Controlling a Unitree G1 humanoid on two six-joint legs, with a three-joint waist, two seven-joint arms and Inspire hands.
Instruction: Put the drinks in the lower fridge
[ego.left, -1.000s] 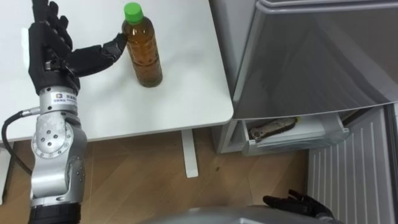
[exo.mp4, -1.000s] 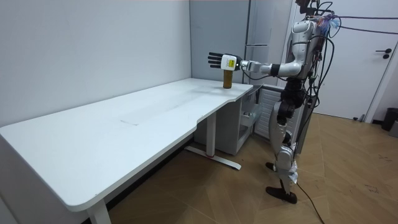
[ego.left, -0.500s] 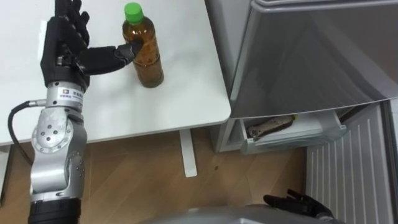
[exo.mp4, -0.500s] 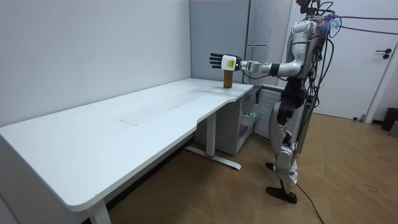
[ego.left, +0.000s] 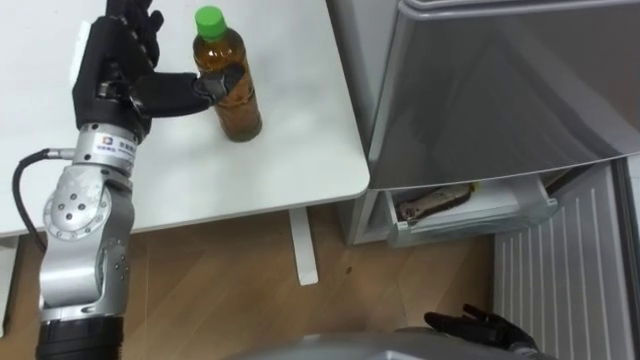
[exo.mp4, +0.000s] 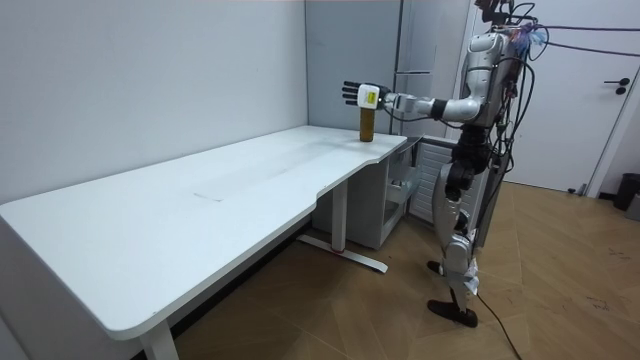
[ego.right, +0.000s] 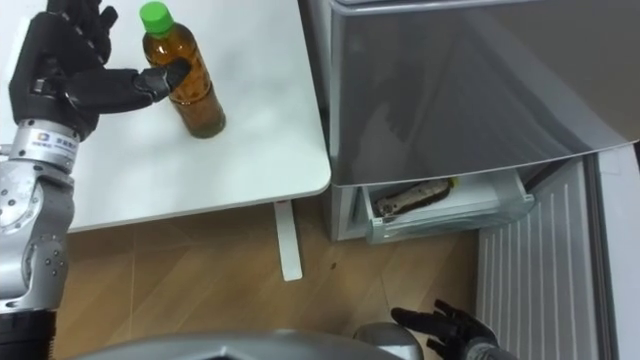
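Note:
A bottle of brown drink with a green cap (ego.left: 230, 95) stands upright on the white table (ego.left: 300, 150), near its right edge. My left hand (ego.left: 112, 70) is just left of it, fingers straight and pointing away from me. The thumb (ego.left: 190, 90) reaches across and touches the bottle's side, but the fingers are not curled round it. In the room view the bottle (exo.mp4: 368, 127) stands at the table's far corner, with the left hand (exo.mp4: 356, 94) at the height of its cap. My right hand (ego.left: 480, 325) hangs low at the bottom edge with its fingers spread.
I stand at the table's end, beside the grey fridge (ego.left: 500, 90). Its lower door stands open, and a shelf (ego.left: 470, 212) there holds a flat packet. The table's leg (ego.left: 302, 245) stands on the wooden floor.
My left hand has moved forward and closer to the bottle. Its thumb, which touched the bottle's shoulder, now lies across the bottle's side. The bottle has stayed put.

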